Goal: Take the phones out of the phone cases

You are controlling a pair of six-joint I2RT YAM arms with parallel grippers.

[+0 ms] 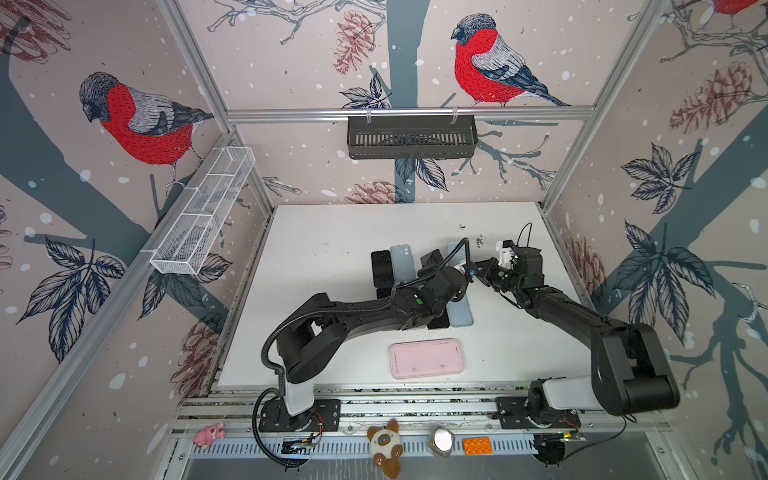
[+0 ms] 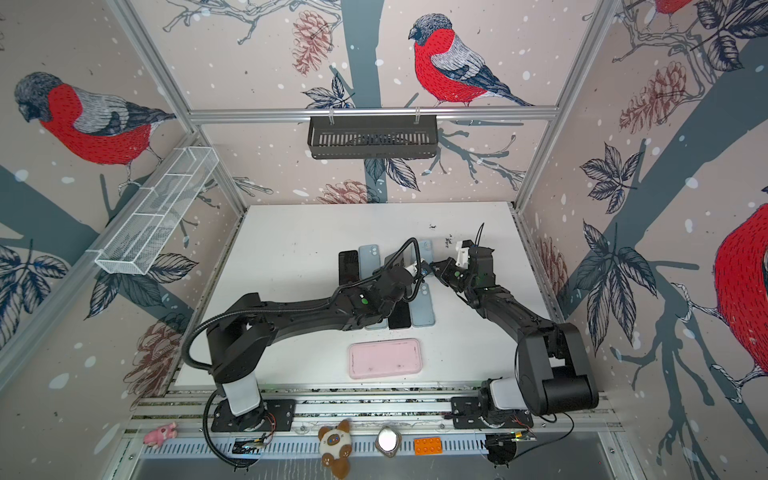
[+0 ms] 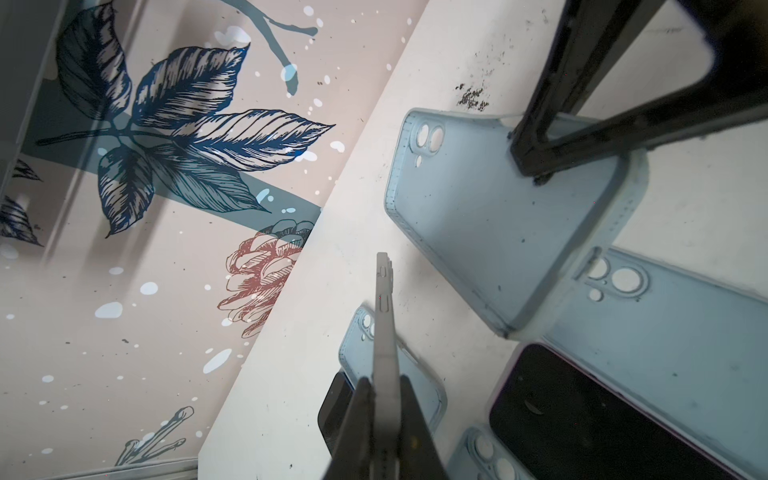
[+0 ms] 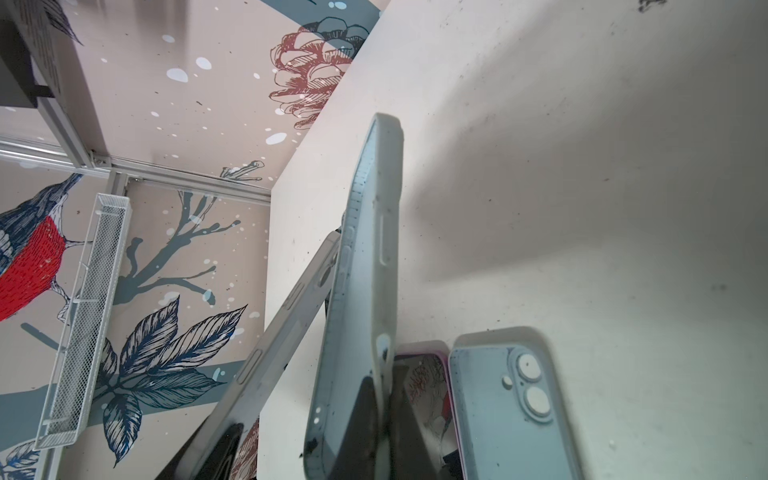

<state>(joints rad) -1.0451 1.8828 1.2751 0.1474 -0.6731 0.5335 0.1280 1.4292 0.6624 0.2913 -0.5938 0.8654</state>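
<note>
left gripper [image 3: 385, 379]: finger bases blurred, cut off by frame edge | phone [image 3: 384, 316]: end between the fingers hidden | right gripper [image 4: 384, 374]: fingers dark, blurred, cut off | case [image 4: 365, 249]: end behind the fingertips out of frame | in both top views: grips too small to tell; other cases [image 1: 461, 311] half hidden under left arm [image 1: 365, 311]

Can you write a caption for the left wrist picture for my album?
The left pincer clamps a grey phone edge-on above light blue phone cases on the white table.
</note>
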